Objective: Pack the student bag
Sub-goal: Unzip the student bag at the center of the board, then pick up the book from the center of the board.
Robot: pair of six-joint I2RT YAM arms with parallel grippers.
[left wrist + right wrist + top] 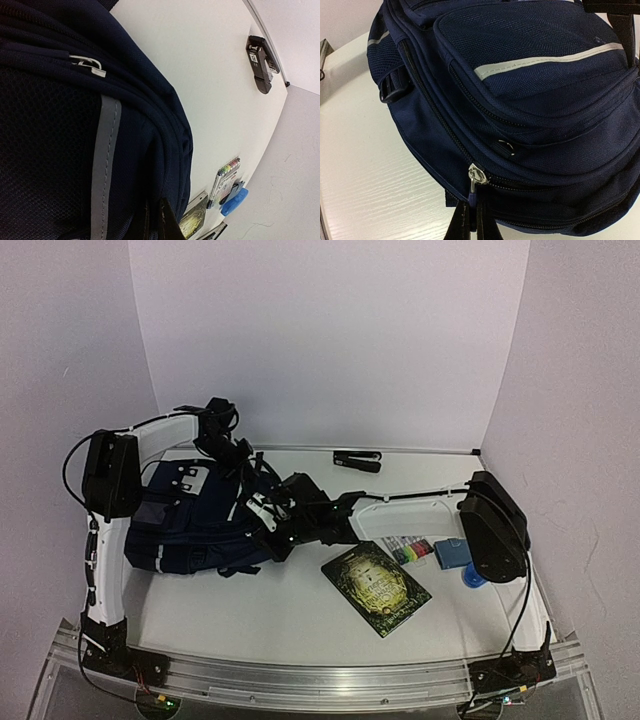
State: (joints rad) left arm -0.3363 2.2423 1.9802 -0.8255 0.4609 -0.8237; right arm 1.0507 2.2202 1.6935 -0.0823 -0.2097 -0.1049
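Observation:
The student bag point(195, 525), navy blue with pale stripes, lies on the left part of the table. It fills much of the left wrist view point(75, 140) and the right wrist view point(530, 100). My left gripper point(243, 480) is at the bag's far right side; in its own view the gripper point(155, 222) is shut on a fold of the bag's fabric by a seam. My right gripper point(268, 525) is at the bag's right end. Up close that gripper point(471, 222) is shut on the blue tab of a silver zipper pull point(476, 177) on a closed zipper.
Right of the bag lie a dark green book point(377, 588), a pack of coloured markers point(410, 548), a small blue pouch point(452, 554) and a blue object point(473, 578). A black stapler point(357, 458) sits near the back wall. White walls enclose the table.

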